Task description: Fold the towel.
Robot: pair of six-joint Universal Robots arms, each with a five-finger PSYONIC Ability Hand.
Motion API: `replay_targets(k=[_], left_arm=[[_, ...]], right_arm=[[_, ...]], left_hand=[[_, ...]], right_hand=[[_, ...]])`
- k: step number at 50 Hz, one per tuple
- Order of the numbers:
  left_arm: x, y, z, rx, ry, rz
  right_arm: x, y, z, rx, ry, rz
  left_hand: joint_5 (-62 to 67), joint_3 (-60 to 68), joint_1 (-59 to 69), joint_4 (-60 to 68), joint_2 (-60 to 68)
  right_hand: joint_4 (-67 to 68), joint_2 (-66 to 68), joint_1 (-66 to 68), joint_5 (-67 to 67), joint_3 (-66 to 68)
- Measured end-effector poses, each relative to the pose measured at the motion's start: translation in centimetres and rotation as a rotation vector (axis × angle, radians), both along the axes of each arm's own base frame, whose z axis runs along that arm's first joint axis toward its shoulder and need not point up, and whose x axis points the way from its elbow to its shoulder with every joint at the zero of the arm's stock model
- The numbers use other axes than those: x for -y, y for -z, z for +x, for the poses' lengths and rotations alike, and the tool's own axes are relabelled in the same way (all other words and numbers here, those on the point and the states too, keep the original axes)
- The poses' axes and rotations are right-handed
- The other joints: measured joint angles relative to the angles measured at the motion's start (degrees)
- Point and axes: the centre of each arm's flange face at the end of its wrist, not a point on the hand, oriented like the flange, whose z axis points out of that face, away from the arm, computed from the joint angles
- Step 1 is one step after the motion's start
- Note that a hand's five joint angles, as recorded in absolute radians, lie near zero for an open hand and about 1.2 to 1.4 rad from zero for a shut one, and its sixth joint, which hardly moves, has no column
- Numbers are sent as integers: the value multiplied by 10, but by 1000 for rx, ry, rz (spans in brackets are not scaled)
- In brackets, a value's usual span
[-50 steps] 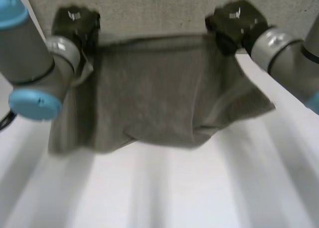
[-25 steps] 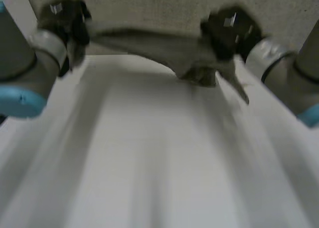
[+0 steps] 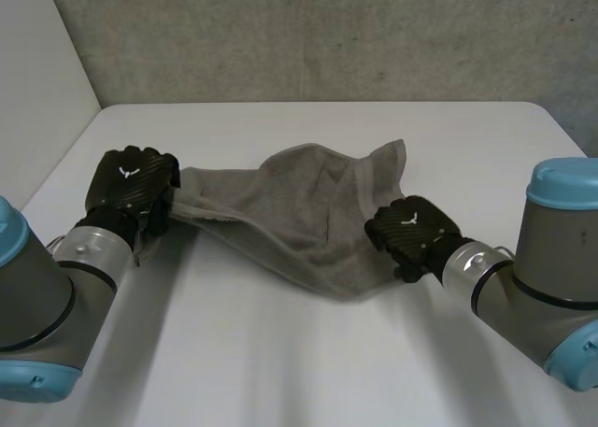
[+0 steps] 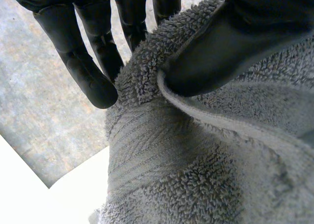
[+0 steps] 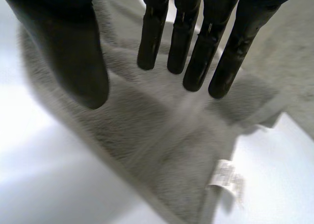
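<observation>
A grey towel [image 3: 299, 212] lies rumpled on the white table [image 3: 280, 352], stretched between my two hands. My left hand [image 3: 131, 186] is at the towel's left corner. In the left wrist view the thumb of my left hand [image 4: 221, 52] pinches a towel [image 4: 196, 175] edge against the fingers. My right hand [image 3: 411, 233] sits at the towel's right edge. Seen from the right wrist, the fingers of my right hand [image 5: 186, 42] are straight and spread from the thumb, hovering over the towel [image 5: 162, 136] and holding nothing. A white label [image 5: 225, 177] shows on a towel corner beyond the fingertips.
A grey concrete wall [image 3: 327, 35] stands behind the table's far edge. White tabletop lies bare in front of the towel and beyond it. The left table corner [image 3: 103, 109] is near my left arm.
The towel hung in the air between both raised hands, then swung forward. Now it lies on the table with both hands lowered, and my right hand has let go of it.
</observation>
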Motion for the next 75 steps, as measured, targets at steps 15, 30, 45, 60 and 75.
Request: replay_targets(k=[15, 30, 45, 60, 75], left_arm=[[19, -5, 18, -9, -72, -21], [23, 1, 25, -7, -94, -4], [24, 5, 24, -1, -92, 6], [24, 5, 24, -1, -92, 7], [23, 6, 24, 0, -91, 11]], right_arm=[[35, -20, -40, 168, 258, -36], [57, 41, -59, -45, 122, 123], [64, 53, -58, -22, 125, 142], [70, 46, -52, 26, 133, 118], [70, 47, -44, 26, 108, 112]], left_hand=[[0, 0, 0, 0, 0], [0, 0, 0, 0, 0], [0, 0, 0, 0, 0], [0, 0, 0, 0, 0], [0, 0, 0, 0, 0]], right_hand=[[-133, -126, -126, -141, -127], [-133, -126, -126, -142, -127], [-142, -131, -143, -147, -137], [-142, -131, -141, -135, -137], [-142, -131, -141, -133, -137]])
